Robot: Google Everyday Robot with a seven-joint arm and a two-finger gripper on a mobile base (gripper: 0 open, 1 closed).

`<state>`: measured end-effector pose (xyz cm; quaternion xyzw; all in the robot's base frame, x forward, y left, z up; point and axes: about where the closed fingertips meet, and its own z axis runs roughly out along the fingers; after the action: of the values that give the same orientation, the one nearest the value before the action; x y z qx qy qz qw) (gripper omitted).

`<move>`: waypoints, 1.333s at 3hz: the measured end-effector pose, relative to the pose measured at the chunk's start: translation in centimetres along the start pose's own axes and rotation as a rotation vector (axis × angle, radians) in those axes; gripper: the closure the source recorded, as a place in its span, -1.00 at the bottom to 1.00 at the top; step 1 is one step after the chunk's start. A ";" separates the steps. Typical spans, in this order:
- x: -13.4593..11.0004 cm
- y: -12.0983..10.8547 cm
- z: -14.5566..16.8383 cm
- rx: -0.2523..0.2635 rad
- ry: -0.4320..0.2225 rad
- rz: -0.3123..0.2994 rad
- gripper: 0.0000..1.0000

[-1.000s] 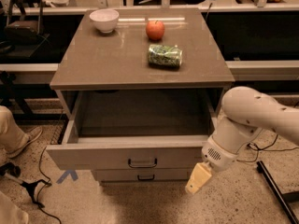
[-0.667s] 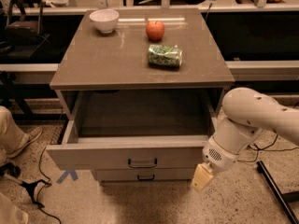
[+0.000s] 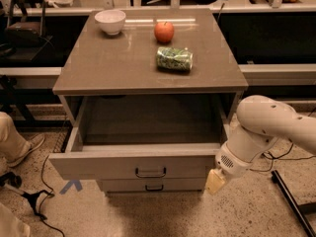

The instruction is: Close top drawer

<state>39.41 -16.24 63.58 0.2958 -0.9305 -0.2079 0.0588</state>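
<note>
Little had changed across the last 1 s. Top drawer (image 3: 133, 164) stood pulled well out from under the counter (image 3: 108, 68), front panel in the same spot as before and no nearer the cabinet. End effector (image 3: 215, 181) had crept slightly up and rightward, keeping low by the drawer's right front corner, just beside the end of the panel; contact not confirmed. Released or clenched: could not tell.

Reading: closing had not begun. The small shift looked like lining up at the corner, not a push, so the whole travel of the drawer remained to do.

Left to right:
- Blue arrow mark (image 3: 72, 185) on the floor, near the drawer's left corner.
- White bowl (image 3: 110, 21) at back left of the counter, apple (image 3: 164, 31) at back centre, green can (image 3: 174, 59) just in front of the apple. All well apart from the drawer.
- Top drawer: wide, grey-beige, flat front, 1 small dark wire handle (image 3: 150, 172) at its middle; sides level, interior in shadow.
- Lower drawer (image 3: 148, 184) directly beneath, shut, with a similar handle.
- White arm (image 3: 266, 127) came in from the right, bending down toward the corner.
</note>
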 end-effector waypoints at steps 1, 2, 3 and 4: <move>-3.4 -5.2 0.4 0.099 -0.119 0.056 1.00; -3.8 -5.6 0.5 0.114 -0.119 0.059 1.00; -6.5 -7.8 -0.4 0.179 -0.173 0.084 1.00; -9.0 -9.9 -1.2 0.227 -0.229 0.114 1.00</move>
<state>52.20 -18.81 60.66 0.2217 -0.9639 -0.1302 -0.0695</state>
